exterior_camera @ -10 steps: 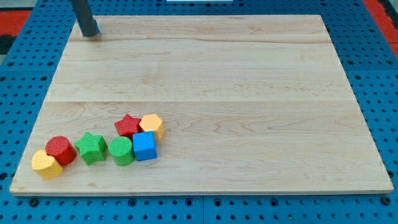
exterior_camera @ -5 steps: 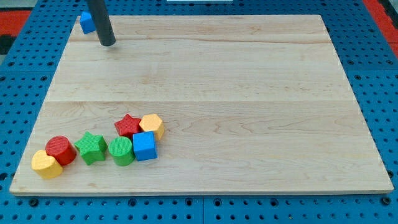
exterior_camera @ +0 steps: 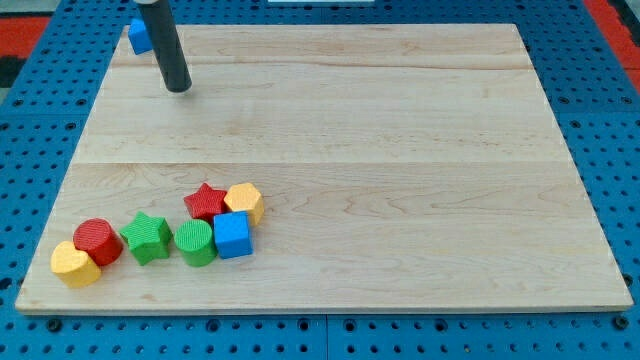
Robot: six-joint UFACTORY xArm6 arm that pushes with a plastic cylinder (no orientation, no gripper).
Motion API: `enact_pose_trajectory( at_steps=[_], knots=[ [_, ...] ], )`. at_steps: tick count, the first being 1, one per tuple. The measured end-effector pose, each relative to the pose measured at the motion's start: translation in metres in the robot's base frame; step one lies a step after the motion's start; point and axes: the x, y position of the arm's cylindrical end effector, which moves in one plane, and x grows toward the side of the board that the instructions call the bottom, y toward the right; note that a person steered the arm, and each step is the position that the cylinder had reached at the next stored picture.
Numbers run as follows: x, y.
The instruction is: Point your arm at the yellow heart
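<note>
Camera view, near edge first: the yellow heart [exterior_camera: 75, 265] sits way down at about 8 o'clock on the wooden board [exterior_camera: 400, 150], touching the red cylinder [exterior_camera: 98, 241]. Next along toward 3 o'clock come the green star [exterior_camera: 147, 236], green cylinder [exterior_camera: 194, 243] and blue cube [exterior_camera: 232, 235], with the red star [exterior_camera: 206, 201] and a yellow hexagon-ish block [exterior_camera: 244, 202] just behind. Way up at 11 o'clock, my tip [exterior_camera: 178, 87] rests on bare wood, holding nothing, well apart from the heart. A blue block [exterior_camera: 139, 36] peeks out beside the rod.
</note>
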Motion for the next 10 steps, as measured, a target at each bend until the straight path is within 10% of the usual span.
enact_pose_trajectory(
  at_steps=[3, 10],
  knots=[
    [0.061, 0.057],
    [0.19, -0.108]
  ],
)
